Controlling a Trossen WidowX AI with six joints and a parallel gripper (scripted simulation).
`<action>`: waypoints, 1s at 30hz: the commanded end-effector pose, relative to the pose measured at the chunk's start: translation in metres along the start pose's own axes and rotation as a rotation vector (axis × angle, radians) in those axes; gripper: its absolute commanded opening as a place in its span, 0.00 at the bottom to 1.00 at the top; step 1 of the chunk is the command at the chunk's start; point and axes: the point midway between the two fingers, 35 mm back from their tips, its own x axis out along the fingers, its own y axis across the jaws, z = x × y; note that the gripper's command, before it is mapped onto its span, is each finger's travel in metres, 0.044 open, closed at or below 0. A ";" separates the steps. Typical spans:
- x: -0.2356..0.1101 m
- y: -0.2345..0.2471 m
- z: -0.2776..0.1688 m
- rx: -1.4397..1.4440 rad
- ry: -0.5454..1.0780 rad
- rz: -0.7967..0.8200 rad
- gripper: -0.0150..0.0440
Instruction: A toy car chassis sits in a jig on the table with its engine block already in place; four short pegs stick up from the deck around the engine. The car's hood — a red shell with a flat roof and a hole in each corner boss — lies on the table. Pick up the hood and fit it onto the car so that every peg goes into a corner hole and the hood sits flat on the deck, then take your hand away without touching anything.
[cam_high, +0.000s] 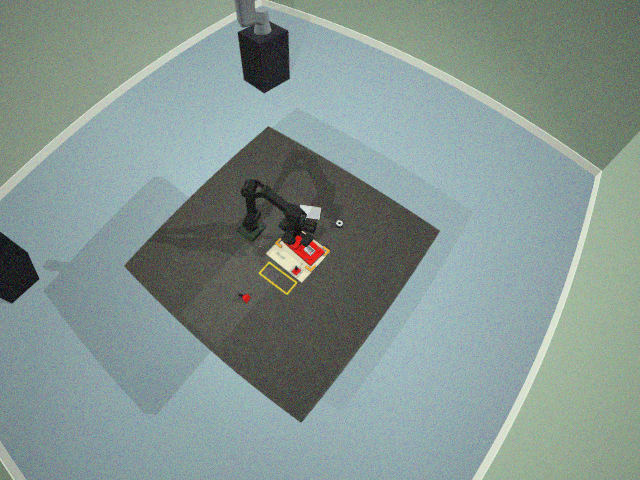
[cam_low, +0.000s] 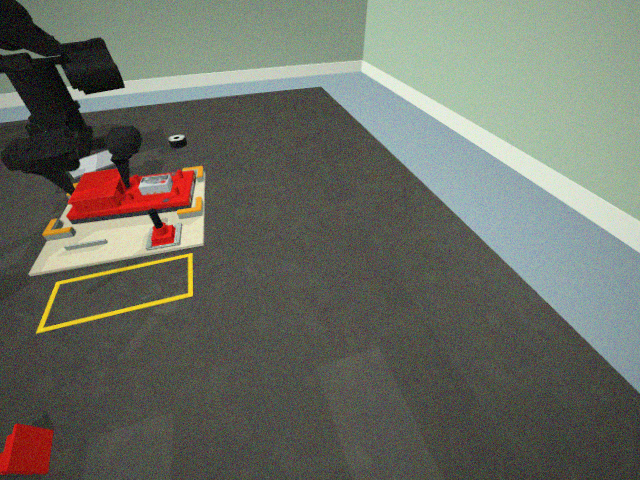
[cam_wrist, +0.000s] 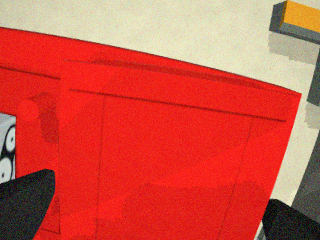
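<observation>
The red car chassis (cam_low: 178, 192) (cam_high: 297, 248) (cam_wrist: 27, 60) sits in the cream jig board (cam_low: 118, 248) (cam_high: 276, 253) between orange corner stops (cam_low: 191, 206). The grey engine block (cam_low: 155, 183) (cam_wrist: 6, 150) stands uncovered on the deck. A red flat-roofed box, which looks like the hood (cam_low: 95, 191) (cam_wrist: 174, 160), rests on the deck's left end beside the engine. My gripper (cam_low: 95, 180) (cam_high: 299, 235) (cam_wrist: 162, 198) is open and low over this box, with one dark finger on each side of it. I cannot tell whether the fingers touch it. The pegs are hidden.
A red clamp with a black lever (cam_low: 164, 235) (cam_high: 296, 270) stands on the board. A yellow outlined rectangle (cam_low: 124, 268) (cam_high: 272, 284) lies in front. A small red block (cam_low: 25, 448) (cam_high: 246, 297) lies far front left. A black ring (cam_low: 177, 138) (cam_high: 339, 223) and a white sheet (cam_high: 311, 210) lie behind.
</observation>
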 end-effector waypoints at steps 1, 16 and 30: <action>0.000 0.000 0.000 0.000 0.000 0.001 0.87; -0.004 0.000 0.000 0.000 0.000 0.000 0.50; -0.046 0.000 0.000 0.000 0.000 0.001 0.25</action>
